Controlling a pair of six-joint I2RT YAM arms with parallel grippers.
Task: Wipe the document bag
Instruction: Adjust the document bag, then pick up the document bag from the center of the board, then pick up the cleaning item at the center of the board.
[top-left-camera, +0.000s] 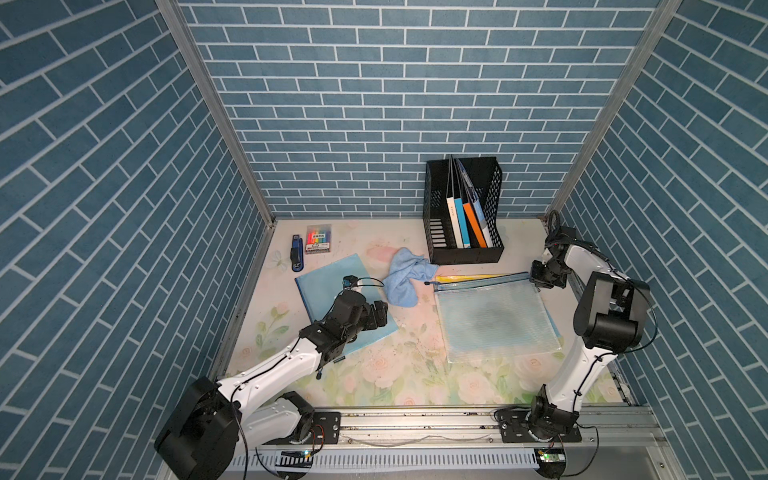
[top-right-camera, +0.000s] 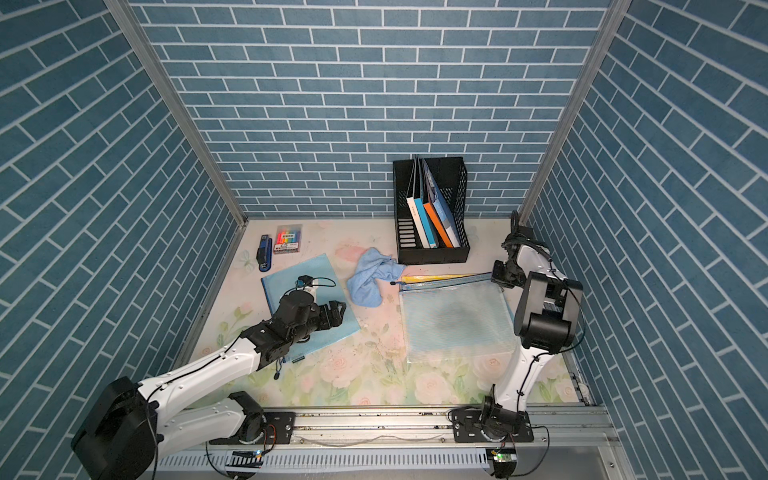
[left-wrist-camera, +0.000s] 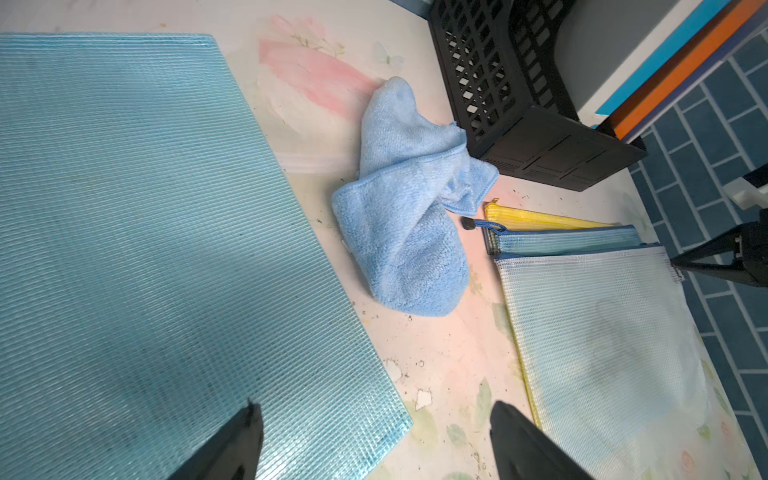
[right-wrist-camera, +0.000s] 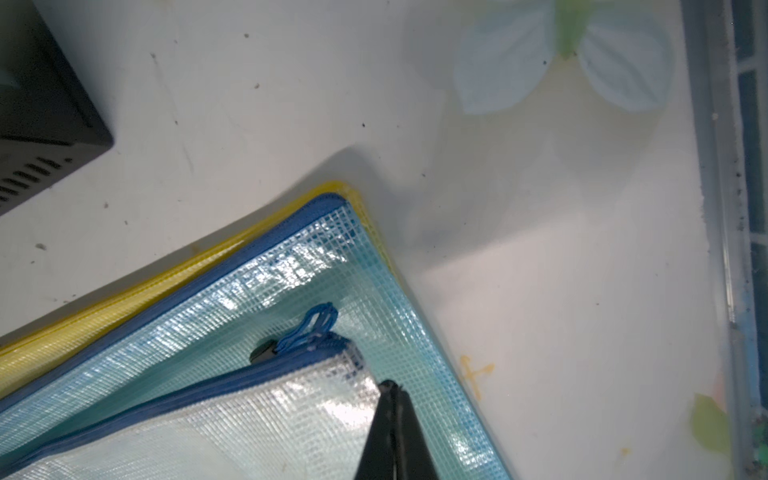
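Left claw (left-wrist-camera: 372, 409) apart above teal bag (left-wrist-camera: 145, 208), right claw (right-wrist-camera: 392, 388) together at document bag (right-wrist-camera: 249, 415) corner

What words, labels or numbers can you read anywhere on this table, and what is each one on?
No text is legible.
Pen pack: printed label, too small to read.
White book spine in the black file rack: dark print, blurred.
Blue mesh bag: small dark corner tag, unreadable.

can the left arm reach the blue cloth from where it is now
Probably yes: the left gripper hovers open over the edge of the teal bag, and the blue cloth lies just beyond on bare table, nothing between.
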